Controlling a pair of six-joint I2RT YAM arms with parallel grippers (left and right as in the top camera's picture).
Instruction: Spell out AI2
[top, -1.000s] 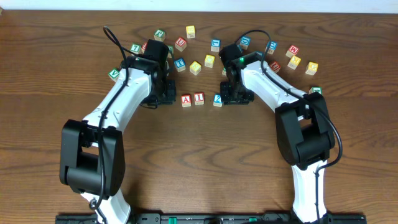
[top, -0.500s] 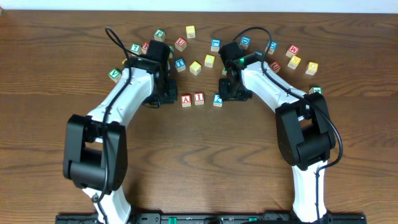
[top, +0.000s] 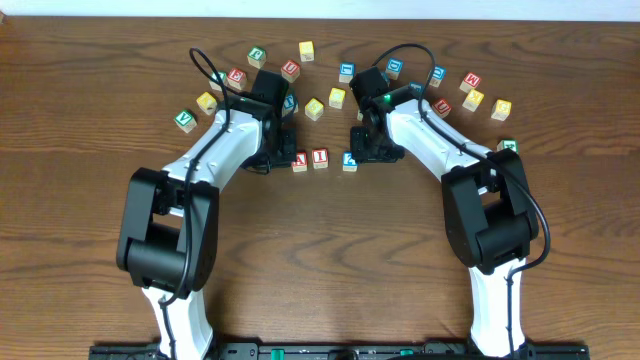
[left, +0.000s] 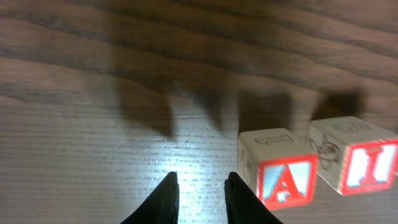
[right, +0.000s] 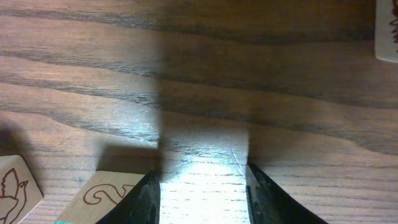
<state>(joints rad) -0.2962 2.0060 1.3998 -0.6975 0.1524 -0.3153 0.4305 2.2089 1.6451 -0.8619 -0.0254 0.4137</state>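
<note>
Just outside the left gripper (left: 202, 190), on its side toward the row, stands the "A" cube (left: 283, 180), with the "I" cube (left: 367, 165) a small gap beyond it. The chief risk is a sideways drift of that arm. One finger is so near the "A" that a small slip would nudge it into the "I" and skew both.

The second risk is on the other side. The "2" cube (top: 350, 159) stands a little apart from the "I" and looks slightly turned, just outside the right gripper (right: 204, 196). A push that meets a corner and not a flat face would probably spin it further instead of sliding it into line. Too long a push would shove it into the "I".

The left fingers (left: 166, 202) are nearly together, with a narrow strip of bare table (left: 93, 124) between them, holding nothing. Whether the nearer one touches the "A" I cannot tell.

The right fingers (right: 264, 199) stand moderately apart over bare wood, also empty. A cube with a line drawing on its side, probably the "2", lies close against the outside of one finger. Contact is not clear.
</note>
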